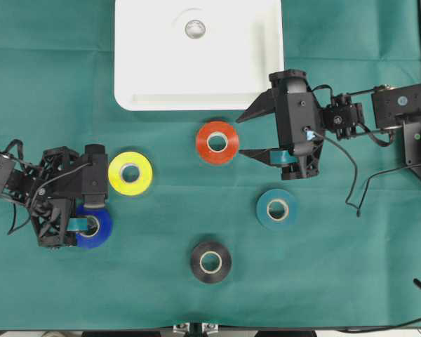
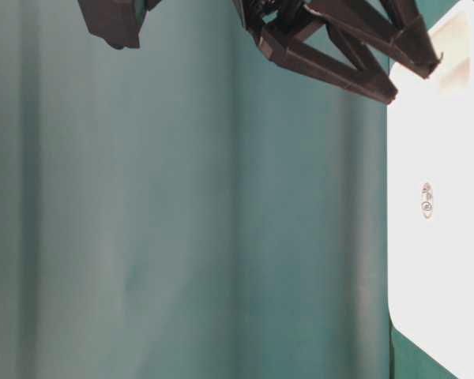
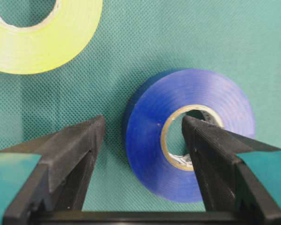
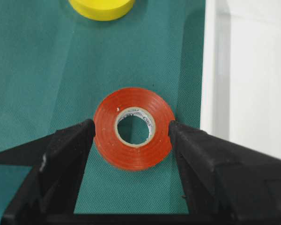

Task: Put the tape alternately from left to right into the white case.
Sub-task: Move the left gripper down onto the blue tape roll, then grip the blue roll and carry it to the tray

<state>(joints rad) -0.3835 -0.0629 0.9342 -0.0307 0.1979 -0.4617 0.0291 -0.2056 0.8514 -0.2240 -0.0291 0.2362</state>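
Left gripper (image 3: pixel 143 140) straddles the blue roll (image 3: pixel 189 136)'s wall, spread; right gripper (image 1: pixel 255 133), spread, hovers near the red roll (image 1: pixel 217 142).

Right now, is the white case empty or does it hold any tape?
Empty: the case shows bare white floor overhead; no rolls inside it.
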